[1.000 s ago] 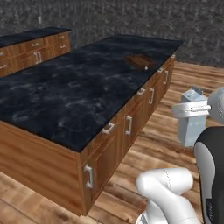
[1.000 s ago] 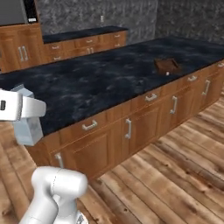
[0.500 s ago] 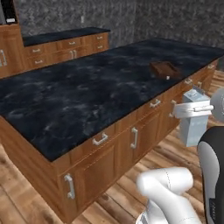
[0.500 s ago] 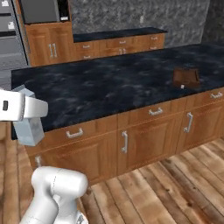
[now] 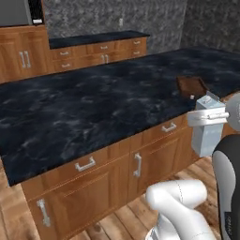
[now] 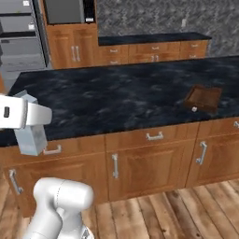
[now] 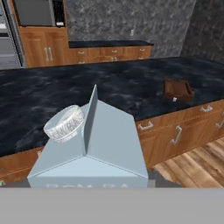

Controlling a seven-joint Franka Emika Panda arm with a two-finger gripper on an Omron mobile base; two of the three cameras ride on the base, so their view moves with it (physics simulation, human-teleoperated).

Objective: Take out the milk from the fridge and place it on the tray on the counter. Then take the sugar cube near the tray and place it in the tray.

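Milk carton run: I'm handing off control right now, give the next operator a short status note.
Gripper: shut on the milk, held upright in front of the counter, short of the tray.
Tray: on the counter near its front edge, nothing in it.
Sugar cube: on the counter beside the tray's front rim.
Done: milk is out of the fridge.
Left: set milk in tray, then move the sugar cube in.
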